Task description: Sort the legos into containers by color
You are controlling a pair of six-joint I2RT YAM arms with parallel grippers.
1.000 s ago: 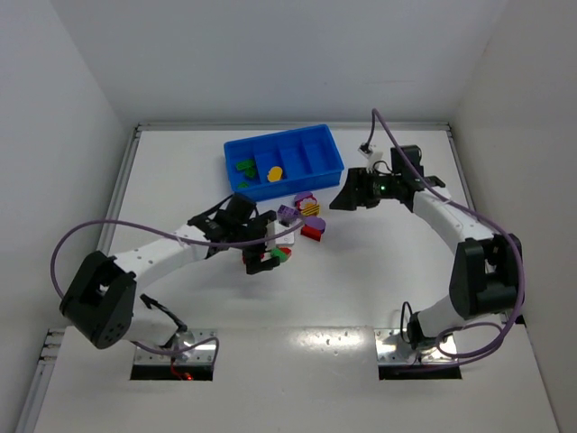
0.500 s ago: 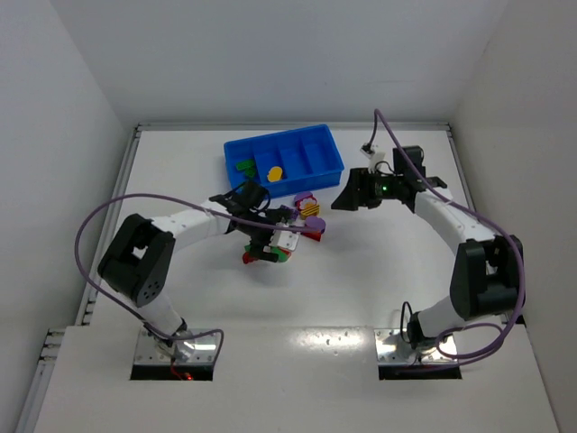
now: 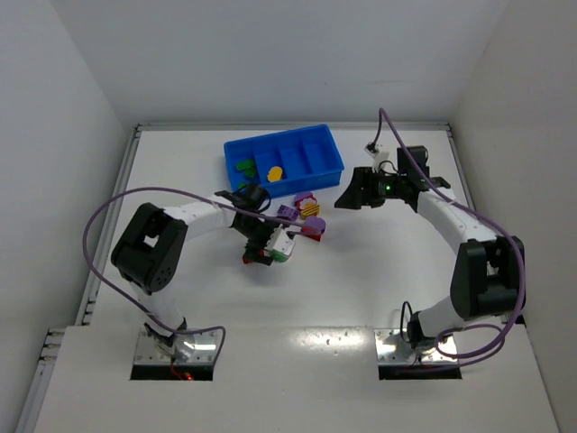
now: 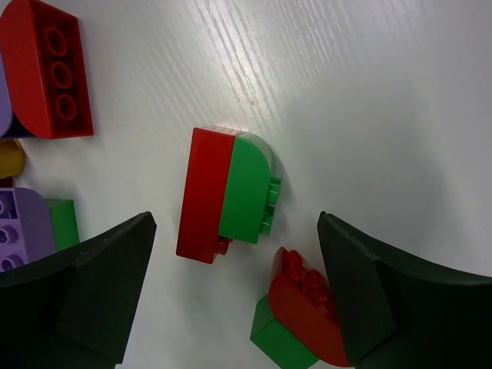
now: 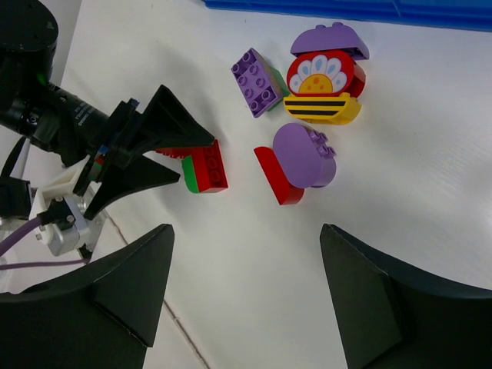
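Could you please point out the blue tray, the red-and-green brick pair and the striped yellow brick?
tray [image 3: 323,153], top external view, bare floor of its right end compartment
red-and-green pair [image 4: 247,192], left wrist view, the green half
striped yellow brick [image 5: 319,108], right wrist view, its striped face

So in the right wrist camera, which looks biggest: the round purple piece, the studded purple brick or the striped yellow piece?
1. Round purple piece, clearly the largest.
2. Studded purple brick and striped yellow piece: these look about alike, so I won't rank them.
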